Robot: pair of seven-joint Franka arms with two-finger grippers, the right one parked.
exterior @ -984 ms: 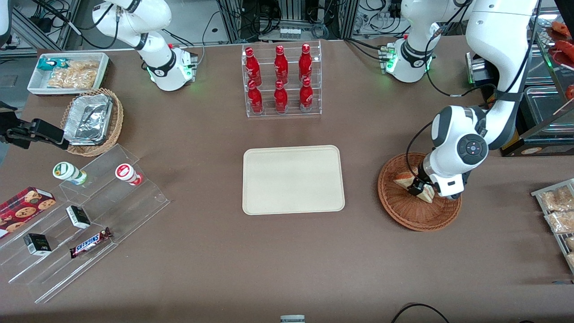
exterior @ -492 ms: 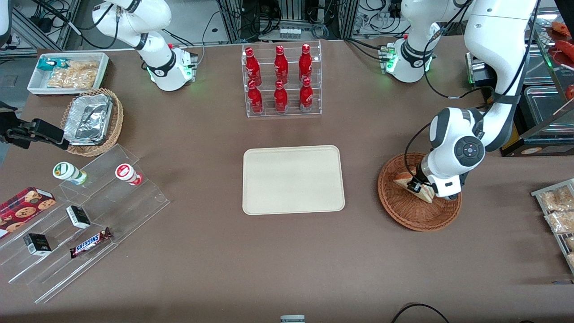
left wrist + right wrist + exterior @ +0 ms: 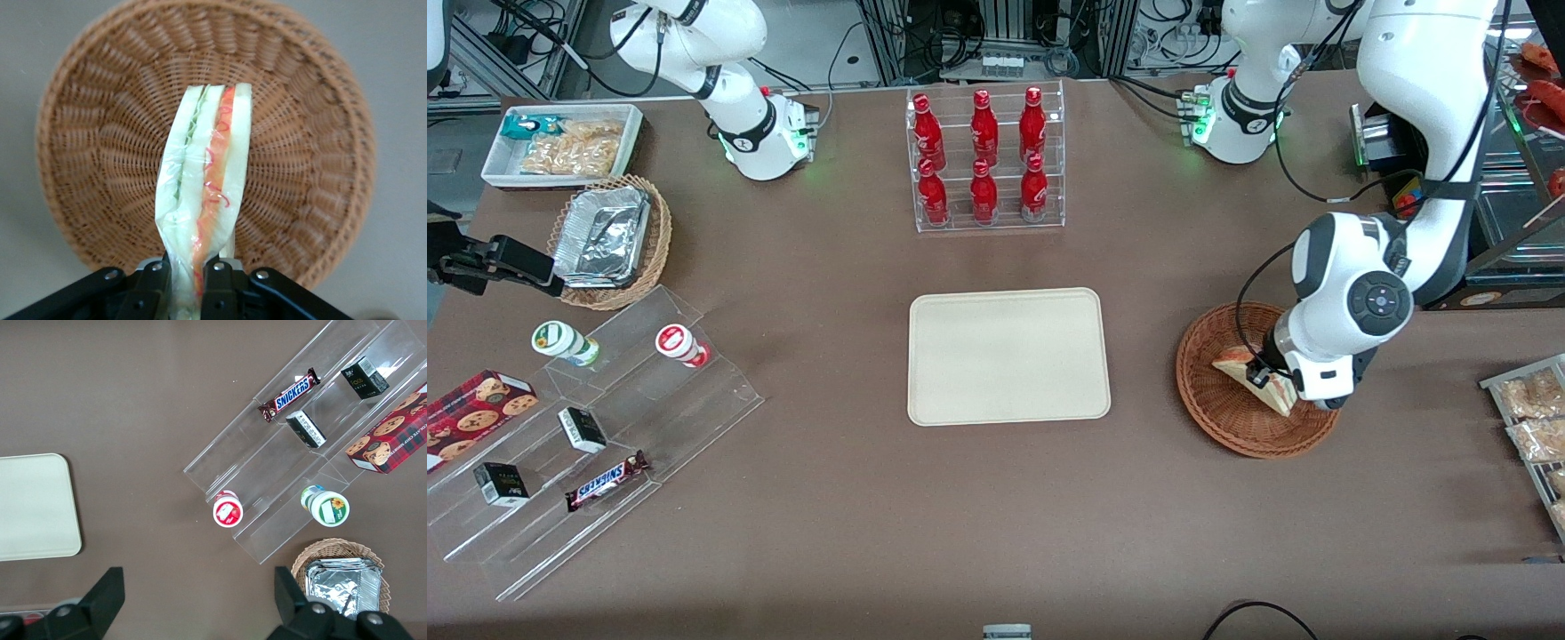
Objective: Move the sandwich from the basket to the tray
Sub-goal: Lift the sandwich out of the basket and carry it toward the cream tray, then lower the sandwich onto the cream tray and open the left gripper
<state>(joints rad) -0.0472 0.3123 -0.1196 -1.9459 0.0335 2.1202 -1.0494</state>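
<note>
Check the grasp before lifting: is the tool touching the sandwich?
Touching. The left wrist view shows the tool shut on the sandwich, both fingers pressing its wrapped end above the basket.

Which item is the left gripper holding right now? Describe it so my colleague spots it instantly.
Find the round reddish-brown woven wicker basket toward the working arm's end of the table, beside the flat beige rectangular tray. Over it, the left gripper is shut on the triangular wrapped sandwich wedge: pale bread with orange and green filling, the only food there.
</note>
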